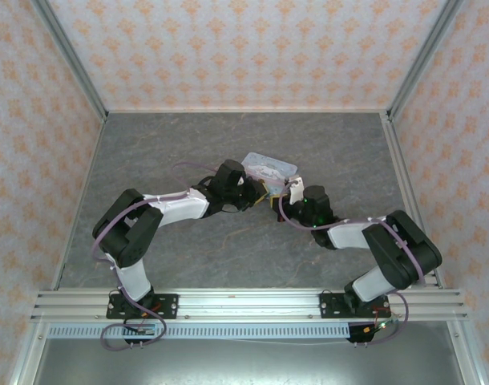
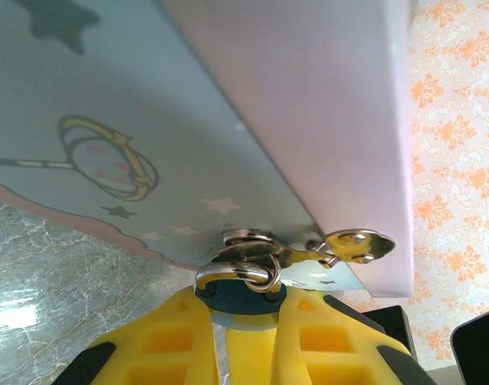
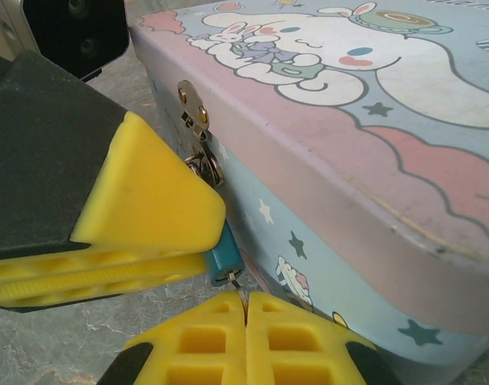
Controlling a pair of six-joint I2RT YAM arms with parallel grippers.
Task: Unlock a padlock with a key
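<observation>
yellow right tool [image 3: 245, 303] pinches slim metal key [image 3: 234, 280] | left tool [image 2: 246, 311] pinches teal padlock [image 2: 232, 295]

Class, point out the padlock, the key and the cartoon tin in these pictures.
padlock [image 3: 227, 255], right wrist view, on its teal body.
key [image 3: 235, 281], right wrist view, on the metal bit under the padlock.
cartoon tin [image 3: 309, 265], right wrist view, on its front side.

1. Top view: bright, even, diffuse light; shadows on the table [image 1: 188, 152] are faint, and the walls [image 1: 36, 120] splay toward the corners
2. Left wrist view: the tin [image 2: 108, 120] is close and blurred; a white glare patch lies lower left; the padlock [image 2: 240, 295] looks dark under glinting metal
3. Right wrist view: evenly lit; the nearest edges seem slightly soft
</observation>
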